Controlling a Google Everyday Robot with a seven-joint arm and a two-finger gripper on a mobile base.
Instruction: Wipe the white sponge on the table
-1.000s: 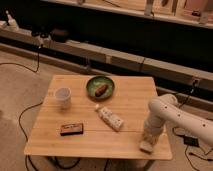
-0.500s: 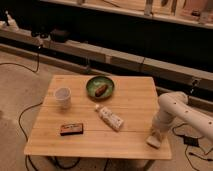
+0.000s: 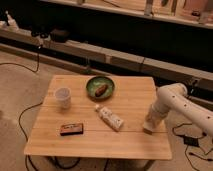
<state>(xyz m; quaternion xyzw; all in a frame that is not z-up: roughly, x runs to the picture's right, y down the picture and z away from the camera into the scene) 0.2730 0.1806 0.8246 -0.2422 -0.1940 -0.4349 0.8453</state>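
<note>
The table (image 3: 75, 145) is a low one with a light wooden plank top, filling the middle of the camera view. My gripper (image 3: 149, 128) points down at the table's right side, close to the right edge, at the end of the white arm (image 3: 172, 100) that reaches in from the right. It is shut on the white sponge (image 3: 148, 130), a small pale pad that shows only as a sliver at the fingertips, resting on the wood.
A green plate (image 3: 91, 82) holding a brown item stands at the table's far middle. A white cup (image 3: 62, 97) is at the left, a white tube (image 3: 110, 118) lies in the centre, and a dark flat box (image 3: 71, 130) sits front left. Cables run over the floor.
The gripper with the sponge slid a little to the right along the table, then back left and toward the far side. The other objects have not moved.
</note>
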